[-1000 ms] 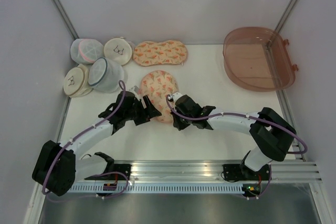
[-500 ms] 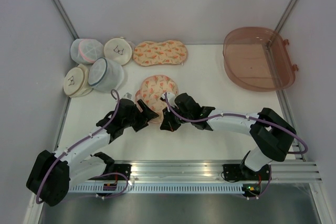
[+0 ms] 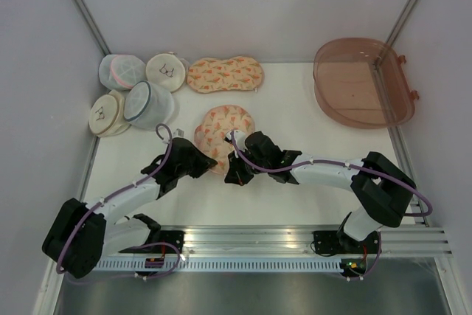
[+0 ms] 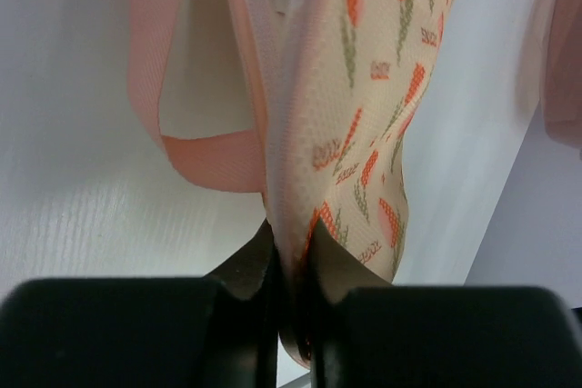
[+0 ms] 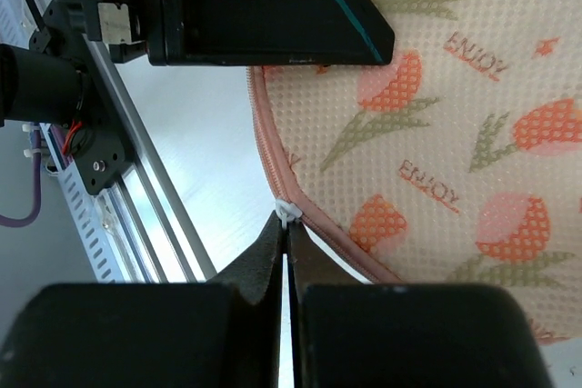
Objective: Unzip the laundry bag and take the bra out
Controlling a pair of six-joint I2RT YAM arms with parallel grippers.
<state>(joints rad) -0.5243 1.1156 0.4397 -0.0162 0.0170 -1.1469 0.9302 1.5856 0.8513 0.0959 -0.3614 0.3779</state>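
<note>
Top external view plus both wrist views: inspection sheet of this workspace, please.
Surface: white table, no spills seen.
Job's things: laundry bag mid-table, held at its near edge; bra nothing seen.
Clutter: second peach case, four mesh pouches, pink tub toward the back.
Grippers: left gripper fingers shut on the bag's fabric; right gripper fingers pinching the white zipper pull.
Cables: purple cables along both arms, no snag seen.
Surroundings: grey walls, aluminium rail at the near edge.

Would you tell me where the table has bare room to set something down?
The widest bare patch lies between the laundry bag and the pink tub, behind the right arm. The back-left corner is crowded with mesh pouches and a second peach case.
</note>
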